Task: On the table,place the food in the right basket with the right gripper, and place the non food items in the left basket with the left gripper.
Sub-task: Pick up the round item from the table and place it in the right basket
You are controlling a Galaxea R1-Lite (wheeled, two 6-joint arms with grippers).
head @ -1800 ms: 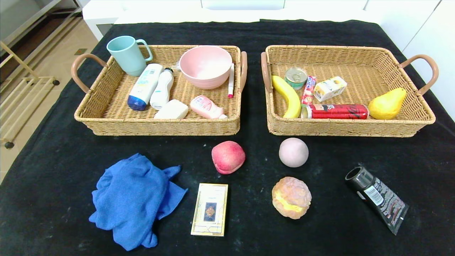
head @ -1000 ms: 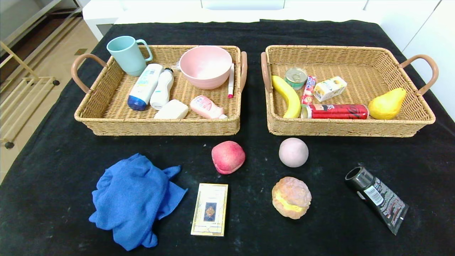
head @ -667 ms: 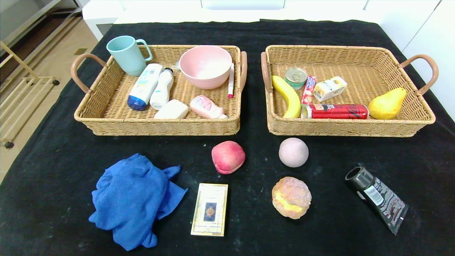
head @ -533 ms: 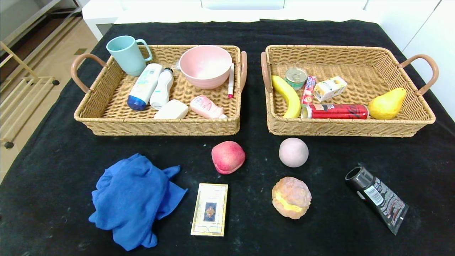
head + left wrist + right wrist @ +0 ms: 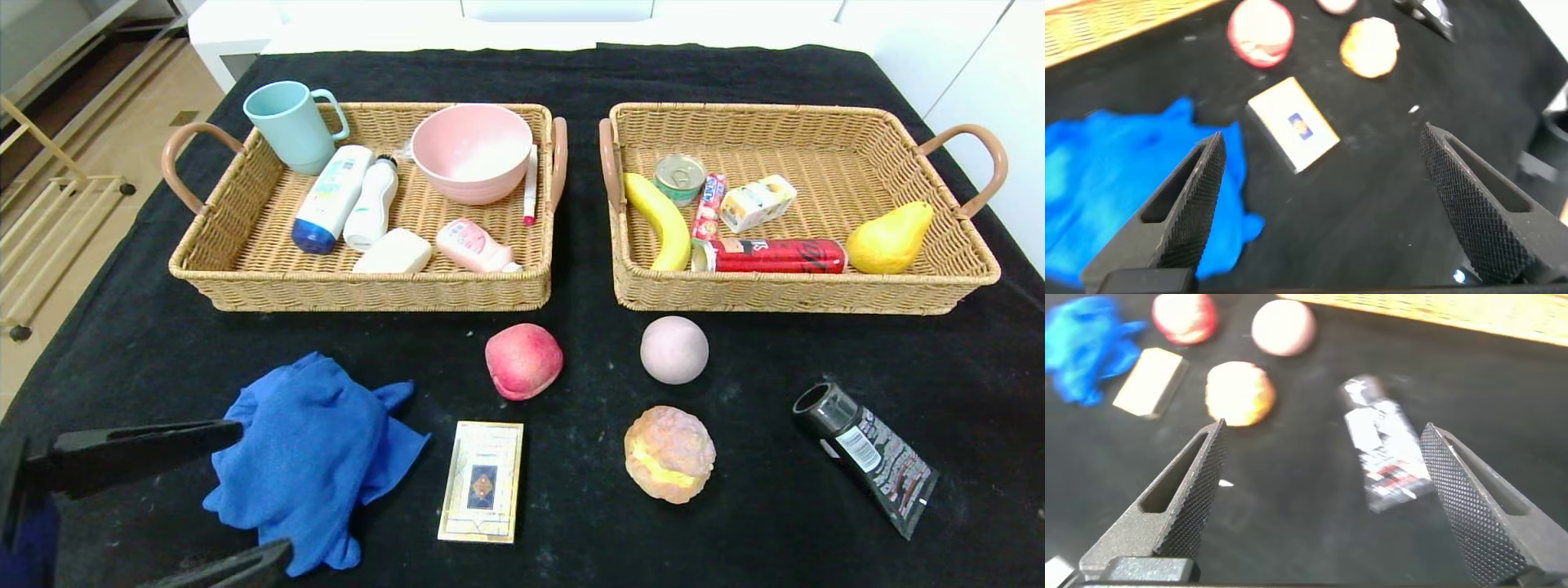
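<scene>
Crumpled blue cloth [image 5: 306, 457] lies bunched on the black desk [image 5: 122, 343] at front left, in front of the left basket [image 5: 359, 290], just beside a flat card box [image 5: 482, 480] with a blue emblem. Red peach [image 5: 524, 360] sits loose on the desk in front of the left basket's right end, pale pink ball and cream puff in front of the right basket [image 5: 784, 294]; a black tube [image 5: 865, 453] lies farther right, cap end toward the baskets. Left gripper [image 5: 237, 494] is now in the head view at the bottom left corner, where 0.5 s ago there was none; its jaws are spread wide, one finger at the cloth's left edge, the other by its near edge, contact unclear. Right gripper [image 5: 1319, 494] shows only in its wrist view, jaws spread, above the desk with the cream puff and tube beyond. Desk items have not moved.
</scene>
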